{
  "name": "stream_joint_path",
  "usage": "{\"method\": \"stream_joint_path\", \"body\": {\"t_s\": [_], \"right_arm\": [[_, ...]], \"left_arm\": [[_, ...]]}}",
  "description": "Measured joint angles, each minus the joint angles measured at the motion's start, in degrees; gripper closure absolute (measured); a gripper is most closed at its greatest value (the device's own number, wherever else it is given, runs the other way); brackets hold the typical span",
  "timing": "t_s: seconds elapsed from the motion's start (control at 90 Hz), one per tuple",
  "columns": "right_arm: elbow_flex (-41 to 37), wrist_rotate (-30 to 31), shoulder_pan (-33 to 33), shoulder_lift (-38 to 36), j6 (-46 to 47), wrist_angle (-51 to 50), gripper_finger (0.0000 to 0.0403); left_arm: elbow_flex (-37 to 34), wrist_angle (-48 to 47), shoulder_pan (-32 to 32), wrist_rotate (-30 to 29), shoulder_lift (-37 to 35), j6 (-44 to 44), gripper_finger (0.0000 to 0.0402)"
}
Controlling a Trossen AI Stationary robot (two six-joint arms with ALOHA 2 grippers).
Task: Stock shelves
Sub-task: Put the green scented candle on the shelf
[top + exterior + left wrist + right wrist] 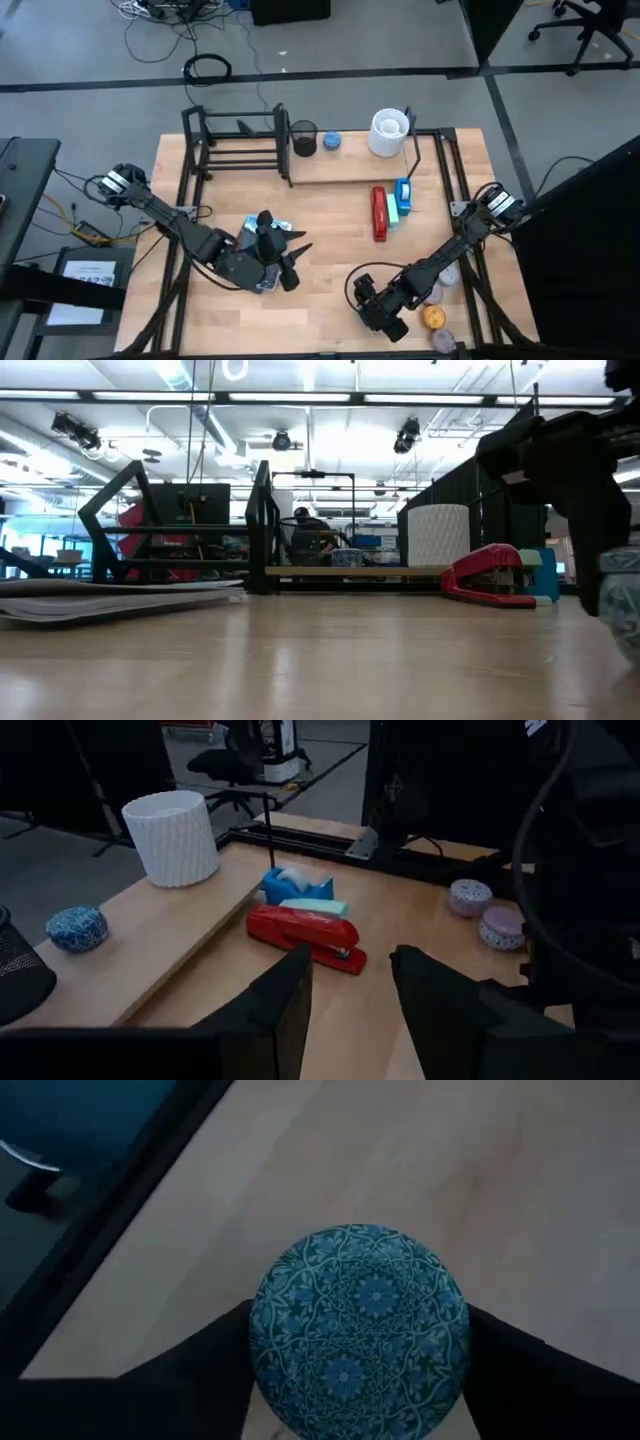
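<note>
- The shelves (300, 150) are seen as a low black metal-tube rack with a barred book-holder section at one end, joined to a narrow pale wooden board with black upright ends.
- They are placed along the far edge of the table (320, 310); in the high view the long axis runs left to right, barred section on the left, board on the right.
- On the board a black mesh cup (303, 137), a small blue patterned tin (331, 141) and a white ribbed pot (389, 132) are set in a row, apart from each other.
- Just in front of the board's right end a red stapler (379, 212) and a blue tape dispenser (403, 195) are laid side by side, long axes pointing away from the shelves.
- The right gripper (360, 1380) is clamped on a blue patterned round tin (360, 1330), fingers pressed on both sides, near the front edge of the table.
- The left gripper (350, 990) is held released, fingers parted with nothing between them, over the table's front-left, aimed toward the stapler.
- Small round tins (437, 318) are seen by the right front corner, one orange.
</note>
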Motion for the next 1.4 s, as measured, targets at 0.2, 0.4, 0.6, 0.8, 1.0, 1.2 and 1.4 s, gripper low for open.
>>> {"method": "stream_joint_path", "body": {"t_s": [0.2,0.4,0.6,0.8,1.0,1.2,1.4], "right_arm": [[0.0,0.9,-3.9,-4.4,1.4,-3.9,0.0152],[0.0,7.4,-11.5,-14.1,-2.1,-14.7,0.0152],[0.1,10.0,-30.2,-23.8,-8.6,-18.4,0.0152],[0.9,4.5,-52.3,-21.0,-12.5,-14.8,0.0152],[6.9,-1.2,-64.5,-11.2,-13.1,-12.7,0.0152],[12.0,-1.3,-69.0,-2.9,-13.0,-12.9,0.0152],[14.4,3.9,-70.2,0.6,-13.5,-12.6,0.0141]], "left_arm": [[0.0,-0.5,0.0,-0.2,0.0,0.1,0.0275],[0.0,-0.7,0.0,-0.2,0.0,0.2,0.0275],[0.0,-0.3,0.1,-0.7,0.0,1.5,0.0275],[0.0,-0.3,0.1,-2.6,0.0,1.6,0.0275],[0.0,-0.3,0.7,-3.2,0.0,1.8,0.0275],[0.0,-0.4,0.9,-3.1,0.0,1.6,0.0275],[0.0,-0.4,0.9,-2.8,0.0,1.6,0.0275]]}}
